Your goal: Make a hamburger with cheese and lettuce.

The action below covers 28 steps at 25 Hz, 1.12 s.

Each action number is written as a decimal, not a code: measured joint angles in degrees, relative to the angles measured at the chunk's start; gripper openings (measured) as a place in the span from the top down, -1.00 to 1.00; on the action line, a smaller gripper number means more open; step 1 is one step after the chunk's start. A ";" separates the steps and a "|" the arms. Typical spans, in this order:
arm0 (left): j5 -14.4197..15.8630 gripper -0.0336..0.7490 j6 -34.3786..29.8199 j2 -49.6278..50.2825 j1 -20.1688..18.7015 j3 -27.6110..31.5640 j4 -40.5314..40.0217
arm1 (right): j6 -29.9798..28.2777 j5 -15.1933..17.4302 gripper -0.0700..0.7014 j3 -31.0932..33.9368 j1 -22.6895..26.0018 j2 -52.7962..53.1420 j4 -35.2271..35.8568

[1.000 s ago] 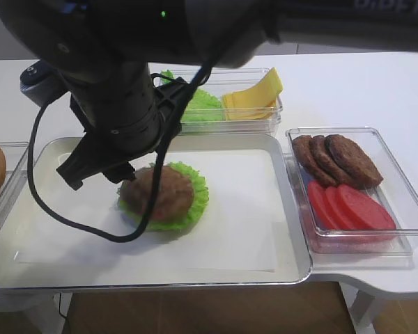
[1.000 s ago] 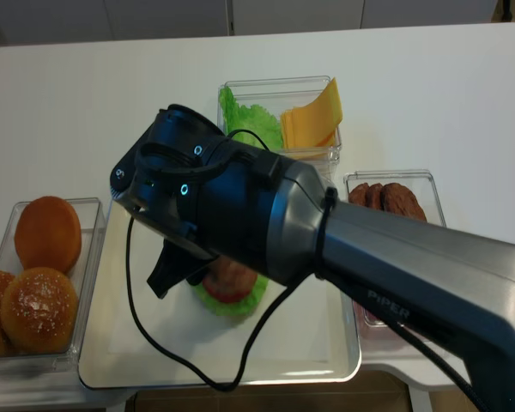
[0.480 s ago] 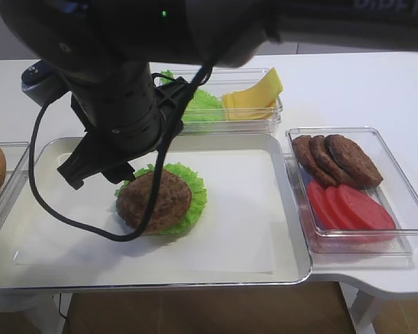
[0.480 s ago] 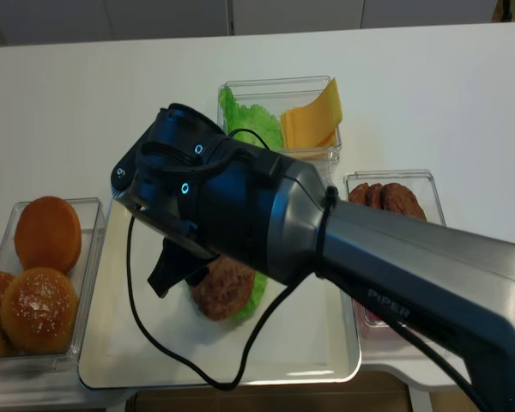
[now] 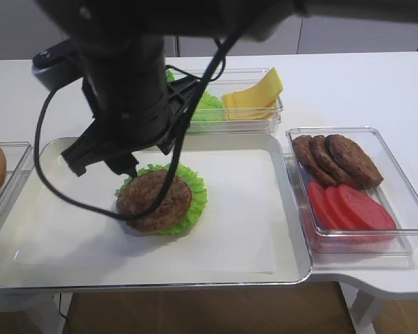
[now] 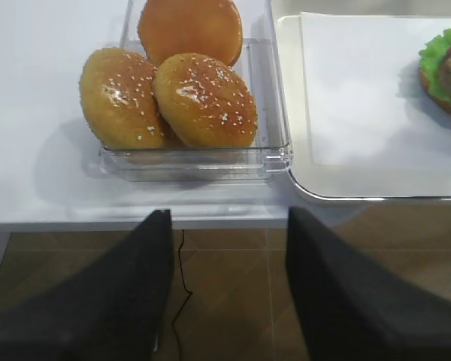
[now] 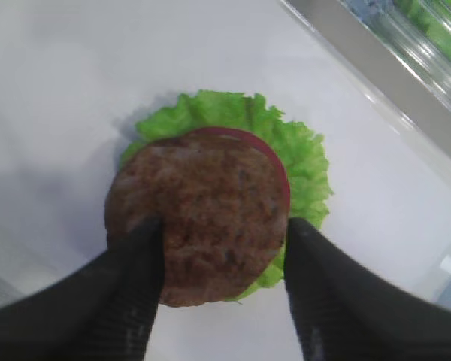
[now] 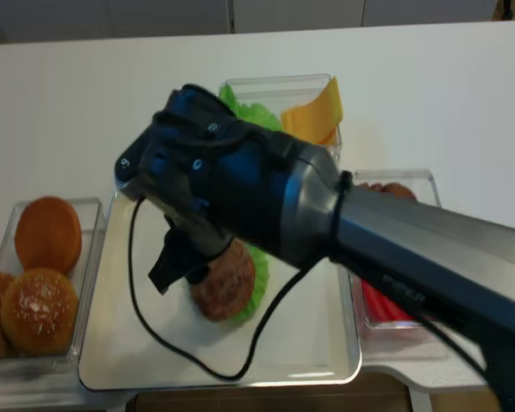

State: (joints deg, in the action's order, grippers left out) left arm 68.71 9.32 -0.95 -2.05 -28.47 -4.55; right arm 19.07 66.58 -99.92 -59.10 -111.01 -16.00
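The right tool [image 7: 222, 259] hangs just above the hamburger [image 5: 160, 198], fingers spread wide to either side of its patty top. The hamburger sits near the centre of the tray [image 5: 292, 229].

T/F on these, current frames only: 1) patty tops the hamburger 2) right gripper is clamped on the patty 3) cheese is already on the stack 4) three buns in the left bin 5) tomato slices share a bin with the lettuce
1) The patty tops the hamburger. True.
2) The right gripper is clamped on the patty. False: its jaws stand open on either side of the patty.
3) The cheese is already on the stack. False: it is in the back bin beside the lettuce.
4) Three buns are in the left bin. True.
5) The tomato slices share a bin with the lettuce. False: they share the right bin with the loose patties.
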 joint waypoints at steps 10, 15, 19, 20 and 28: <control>0.00 -0.01 0.00 0.00 0.00 0.00 0.00 | -4.71 3.69 -0.18 0.00 16.70 3.82 13.31; 0.00 -0.01 0.00 0.00 0.00 0.00 0.00 | -5.72 4.27 -0.19 0.00 23.81 6.57 11.64; 0.00 -0.01 0.00 0.00 0.00 0.00 0.00 | -7.61 4.40 -0.24 0.22 31.27 8.93 12.35; 0.00 -0.01 0.00 0.00 0.00 0.00 0.00 | -7.96 4.40 -0.28 0.60 32.95 9.54 12.88; 0.00 -0.01 0.00 0.00 0.00 0.00 0.00 | -8.73 4.51 -0.39 10.70 45.86 16.51 14.60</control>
State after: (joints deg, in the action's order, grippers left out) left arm 68.71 9.32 -0.95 -2.05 -28.47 -4.55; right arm 10.33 71.09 -89.22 -13.24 -94.50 -1.40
